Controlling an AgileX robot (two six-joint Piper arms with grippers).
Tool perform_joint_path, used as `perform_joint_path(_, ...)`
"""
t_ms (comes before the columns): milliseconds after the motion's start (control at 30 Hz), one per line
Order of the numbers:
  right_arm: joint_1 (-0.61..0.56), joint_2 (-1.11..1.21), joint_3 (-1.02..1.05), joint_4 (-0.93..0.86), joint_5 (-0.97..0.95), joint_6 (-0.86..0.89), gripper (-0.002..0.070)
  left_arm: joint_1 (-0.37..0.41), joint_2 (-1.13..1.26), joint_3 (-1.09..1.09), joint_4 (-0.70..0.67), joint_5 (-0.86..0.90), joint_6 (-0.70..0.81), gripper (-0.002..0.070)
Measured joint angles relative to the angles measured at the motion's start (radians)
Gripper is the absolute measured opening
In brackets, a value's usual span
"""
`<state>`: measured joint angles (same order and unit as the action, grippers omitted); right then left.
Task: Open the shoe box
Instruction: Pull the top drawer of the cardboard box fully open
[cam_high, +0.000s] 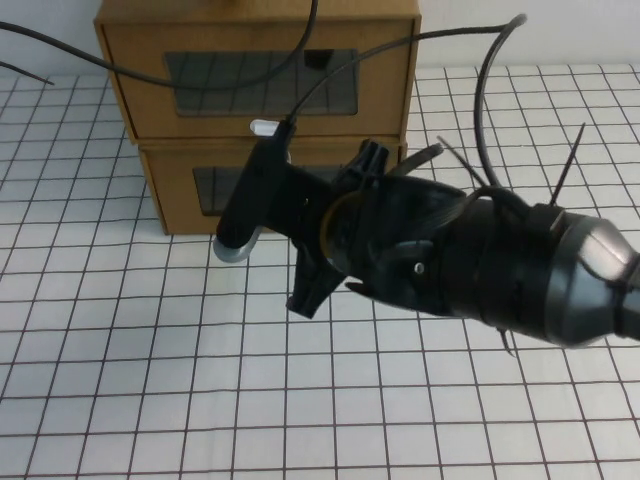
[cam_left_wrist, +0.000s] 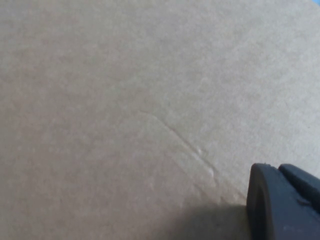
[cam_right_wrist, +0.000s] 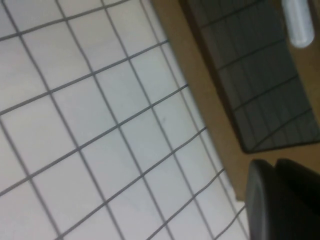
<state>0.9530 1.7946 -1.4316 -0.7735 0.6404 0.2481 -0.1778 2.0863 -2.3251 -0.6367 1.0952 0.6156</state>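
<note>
Approach: stacked shoe boxes (cam_high: 135, 90) sit at twelve o'clock on the tabletop (cam_high: 150, 380). Right hand (cam_right_wrist: 276, 200), pinched shut and empty, hangs by the lower front. Left hand (cam_left_wrist: 280, 205), likewise shut, sits against a box wall. Next, probably hook the front and pull toward six.

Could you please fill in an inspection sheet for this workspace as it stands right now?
Surface: white table with a dark grid.
Job's things: upper shoe box stacked on lower shoe box, both look shut; white handle on the upper one.
Clutter: nothing seen.
Grippers: right gripper shut, empty, in front of the lower shoe box; left gripper shut, close to plain cardboard, outside the high view.
Cables: black cables cross the box fronts.
Surroundings: plain pale backdrop.
</note>
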Motion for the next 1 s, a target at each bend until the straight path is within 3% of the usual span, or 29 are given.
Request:
perform_joint_path(100, 0.002, 0.025, -0.001, -0.124, -0.052, 0.064, 0.0062, 0.0, 0.0, 0.0, 0.0, 0.0, 0.0, -0.0002)
perform_joint_path(267, 0.002, 0.045, -0.001, -0.302, -0.114, 0.188, 0.0244, 0.0, 0.0, 0.0, 0.0, 0.0, 0.0, -0.0002)
perform_joint_path(333, 0.002, 0.05, -0.001, -0.377, -0.121, 0.262, 0.0276, 0.0, 0.0, 0.0, 0.0, 0.0, 0.0, -0.0002)
perform_joint_path(600, 0.0, 0.08, -0.002, -0.669, -0.152, 0.442, 0.0267, 0.0, 0.0, 0.0, 0.0, 0.0, 0.0, -0.0002)
perform_joint_path(1000, -0.061, 0.164, -0.123, -0.705, -0.222, 0.461, 0.0263, 0.0, 0.0, -0.001, 0.0, 0.01, -0.004, -0.0002)
